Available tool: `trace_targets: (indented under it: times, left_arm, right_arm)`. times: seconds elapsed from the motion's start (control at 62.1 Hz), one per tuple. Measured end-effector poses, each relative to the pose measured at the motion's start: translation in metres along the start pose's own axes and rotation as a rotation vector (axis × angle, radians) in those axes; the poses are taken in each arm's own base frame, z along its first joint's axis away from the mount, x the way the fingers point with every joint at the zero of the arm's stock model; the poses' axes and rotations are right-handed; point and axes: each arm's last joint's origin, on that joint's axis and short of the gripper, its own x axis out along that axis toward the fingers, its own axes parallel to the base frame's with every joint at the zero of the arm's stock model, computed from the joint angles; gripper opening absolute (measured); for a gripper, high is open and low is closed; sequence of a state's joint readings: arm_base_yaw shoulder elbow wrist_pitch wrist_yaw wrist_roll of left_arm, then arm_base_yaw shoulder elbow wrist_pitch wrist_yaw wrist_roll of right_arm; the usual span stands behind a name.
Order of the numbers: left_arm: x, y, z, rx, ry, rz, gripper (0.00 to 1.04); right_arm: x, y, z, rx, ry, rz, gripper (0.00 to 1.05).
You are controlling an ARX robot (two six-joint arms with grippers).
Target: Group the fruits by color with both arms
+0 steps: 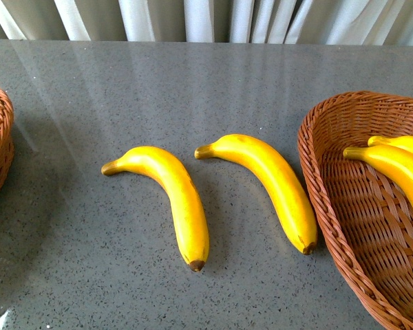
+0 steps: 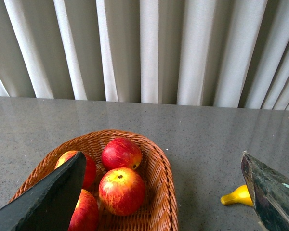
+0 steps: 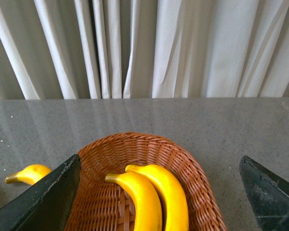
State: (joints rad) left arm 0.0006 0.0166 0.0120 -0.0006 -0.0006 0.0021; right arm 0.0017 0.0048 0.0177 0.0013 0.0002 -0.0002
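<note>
The right gripper (image 3: 159, 161), spread and empty, hangs over the basket (image 3: 135, 144); it should move to the banana (image 1: 261, 185) lying beside, and pinch it across the thick middle.

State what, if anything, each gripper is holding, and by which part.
Nothing is held. The left gripper is open above the apple basket; the right gripper is open above the banana basket.

Left banana (image 1: 171, 201), right banana (image 1: 268, 187) lie parallel on counter (image 1: 69, 261); two more bananas (image 1: 399, 165) in right basket (image 1: 330, 206); red apples (image 2: 121, 190) in left basket (image 2: 161, 192).
</note>
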Motion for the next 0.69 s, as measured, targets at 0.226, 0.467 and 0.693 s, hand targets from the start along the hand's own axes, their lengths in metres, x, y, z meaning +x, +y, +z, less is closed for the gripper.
trace_targets:
  times: [0.226,0.467,0.693]
  left_arm:
    - [0.0,0.0,0.0,0.0,0.0,0.0,0.96]
    - [0.0,0.0,0.0,0.0,0.0,0.0,0.96]
    - [0.0,0.0,0.0,0.0,0.0,0.0,0.96]
  right_arm:
    - [0.003,-0.002,-0.001,0.089,0.32,0.168,0.96]
    - [0.07,-0.008,0.014,0.005,0.433,0.265,0.96]
    - [0.155,0.034,0.006,-0.176,0.494,0.482,0.96]
